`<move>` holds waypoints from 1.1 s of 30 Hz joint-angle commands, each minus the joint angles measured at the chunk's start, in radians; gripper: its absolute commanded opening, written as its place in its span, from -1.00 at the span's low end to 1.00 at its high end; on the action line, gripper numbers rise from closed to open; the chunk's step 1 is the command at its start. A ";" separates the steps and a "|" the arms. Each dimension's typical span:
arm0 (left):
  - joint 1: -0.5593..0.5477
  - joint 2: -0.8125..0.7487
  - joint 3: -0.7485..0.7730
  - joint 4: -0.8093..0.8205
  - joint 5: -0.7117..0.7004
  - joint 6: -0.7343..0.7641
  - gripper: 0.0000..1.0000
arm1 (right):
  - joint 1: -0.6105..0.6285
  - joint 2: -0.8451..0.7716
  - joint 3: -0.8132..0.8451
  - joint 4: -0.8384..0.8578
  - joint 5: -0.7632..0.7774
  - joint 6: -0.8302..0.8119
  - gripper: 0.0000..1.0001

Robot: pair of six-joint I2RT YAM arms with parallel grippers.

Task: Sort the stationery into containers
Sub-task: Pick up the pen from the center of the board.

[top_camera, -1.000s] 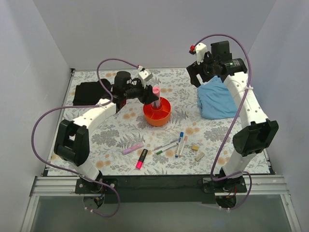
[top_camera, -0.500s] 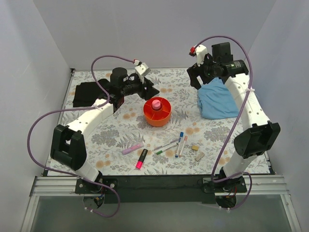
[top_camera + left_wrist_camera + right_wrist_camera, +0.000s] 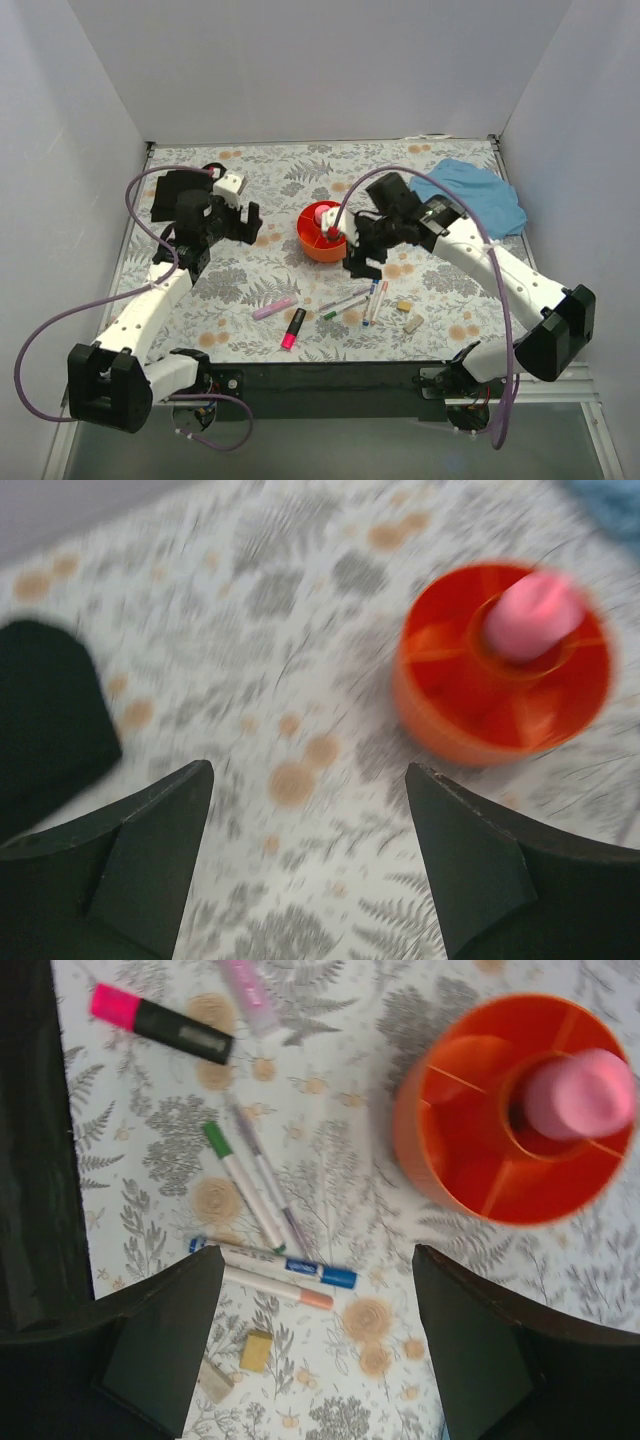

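Nearest, by the front edge of the bench [image 3: 230, 280], the pink highlighter [image 3: 293, 330] is lying at about 6 o'clock from the orange tray [image 3: 318, 250]. The lilac marker [image 3: 274, 307] is lying just beyond it, at 7 o'clock. Two beige erasers [image 3: 404, 305] are lying between 4 and 5 o'clock from the tray, near each other but apart.

Between the erasers and the marker, the thin pens are lying in a loose cluster at 5 o'clock. In the right wrist view the green-capped pen [image 3: 240, 1185] is lying just beside a fourth thin pen [image 3: 268, 1180]. The blue-capped pen [image 3: 290, 1263] and the orange-capped pen [image 3: 270, 1287] are lying side by side; whether they are touching cannot be told.

The right claw [image 3: 358, 255] is hovering between the pens and the tray, at the tray's 4 o'clock. Its fingers are spread wide and are gripping nothing.

Farther back, the tray is sitting near the bench's middle, and the pink bottle [image 3: 325, 215] is standing upright in its centre cup. The left claw [image 3: 252, 225] is hovering at 9 o'clock from the tray, well apart from it, likewise released and empty-handed.

Farthest, the black cloth [image 3: 170, 195] is lying between 9 and 10 o'clock, and the light blue cloth [image 3: 480, 190] between 2 and 3 o'clock.
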 commanded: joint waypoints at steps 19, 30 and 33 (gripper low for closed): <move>0.537 -0.135 -0.211 -0.211 -0.388 -0.160 0.68 | 0.586 0.702 0.510 0.108 0.090 -0.181 0.47; 0.536 -0.169 -0.182 -0.225 -0.439 -0.217 0.73 | 0.619 0.796 0.506 0.096 0.099 -0.173 0.31; 0.522 -0.167 -0.175 -0.239 -0.436 -0.216 0.73 | 0.616 0.812 0.510 0.097 0.110 -0.152 0.29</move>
